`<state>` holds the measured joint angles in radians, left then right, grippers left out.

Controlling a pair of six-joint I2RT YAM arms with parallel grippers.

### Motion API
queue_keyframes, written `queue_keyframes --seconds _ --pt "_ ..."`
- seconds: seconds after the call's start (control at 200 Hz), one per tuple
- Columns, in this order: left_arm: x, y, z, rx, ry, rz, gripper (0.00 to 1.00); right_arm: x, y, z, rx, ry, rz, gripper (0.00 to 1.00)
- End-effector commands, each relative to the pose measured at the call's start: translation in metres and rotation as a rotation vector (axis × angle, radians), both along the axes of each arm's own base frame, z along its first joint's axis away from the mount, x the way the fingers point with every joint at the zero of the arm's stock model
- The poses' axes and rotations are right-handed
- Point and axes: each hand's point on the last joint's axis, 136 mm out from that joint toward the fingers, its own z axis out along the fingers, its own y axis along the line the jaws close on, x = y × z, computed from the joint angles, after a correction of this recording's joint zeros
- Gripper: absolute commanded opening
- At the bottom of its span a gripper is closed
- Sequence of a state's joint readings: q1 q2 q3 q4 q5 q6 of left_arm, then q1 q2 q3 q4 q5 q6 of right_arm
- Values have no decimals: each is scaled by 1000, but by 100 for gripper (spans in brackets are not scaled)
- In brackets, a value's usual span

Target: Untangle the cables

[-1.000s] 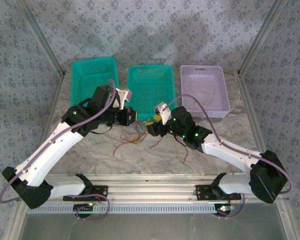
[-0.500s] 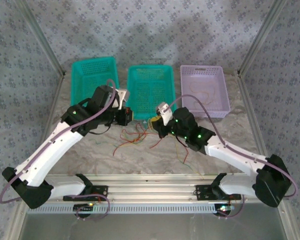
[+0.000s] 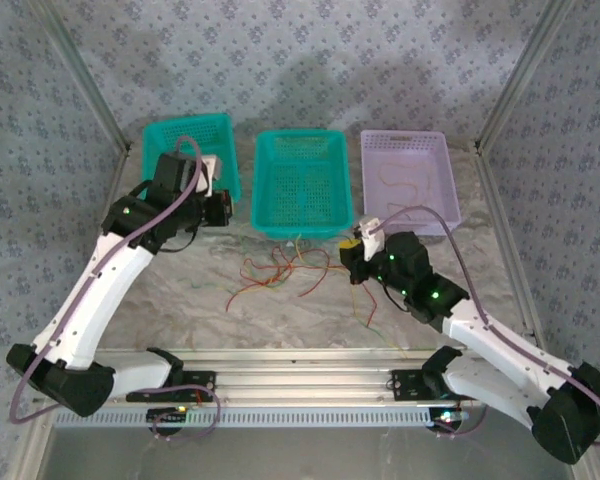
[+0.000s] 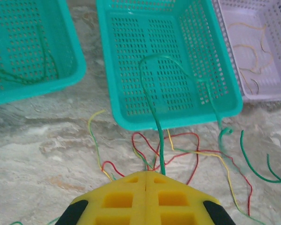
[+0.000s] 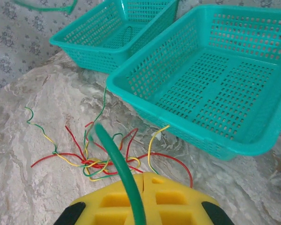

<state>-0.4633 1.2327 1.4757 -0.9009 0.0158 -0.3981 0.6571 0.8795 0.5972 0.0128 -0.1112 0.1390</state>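
1. Left pincer (image 3: 218, 207): I saw it sitting over the tabletop (image 3: 180, 290), just beside the near right corner of the left teal basket (image 3: 155, 165). In the left wrist view its yellow pads (image 4: 117, 199) were pressed together, pinching a green cable (image 4: 155, 119) at the seam. That cable rose from the pads, arched over the middle teal basket (image 4: 178, 117) and dropped back past the basket's near right corner.

2. Right pincer (image 3: 351, 247): I saw it sitting near the near right corner of the middle teal basket. In the right wrist view its pads (image 5: 173, 201) were also pressed together, pinching a green cable (image 5: 116, 157) that ended just beyond them. I could not tell whether both pincers held the same cable.

3. The cables (image 3: 278, 270): the main bundle of red, yellow and green strands lay knotted on the tabletop, just near of the middle teal basket and between the two pincers. The right wrist view showed the knot (image 5: 96, 163) lying flat, with loose ends fanning out to the left and right.

4. Sorted strands: a cream cable (image 4: 253, 47) lay coiled inside the purple basket (image 3: 405, 137) on the right. A dark green wire (image 4: 18, 77) lay inside the left teal basket.
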Motion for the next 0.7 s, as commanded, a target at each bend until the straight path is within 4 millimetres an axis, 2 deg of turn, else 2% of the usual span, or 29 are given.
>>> queue_keyframes --seconds 0.0,0.13,0.34,0.51,0.695 --pt "18 10 24 6 -81 36 0 -3 -9 1 25 22 -29 0" --pt "39 26 26 74 -118 122 0 -6 -5 10 55 22 -7 0" --pt "81 63 -4 80 -69 299 0 -9 2 40 91 -11 25 0" --pt "107 84 -21 51 -38 405 0 -7 18 62 74 -23 71 0" --pt "136 109 -63 11 66 487 0 1 39 73 45 -17 98 0"
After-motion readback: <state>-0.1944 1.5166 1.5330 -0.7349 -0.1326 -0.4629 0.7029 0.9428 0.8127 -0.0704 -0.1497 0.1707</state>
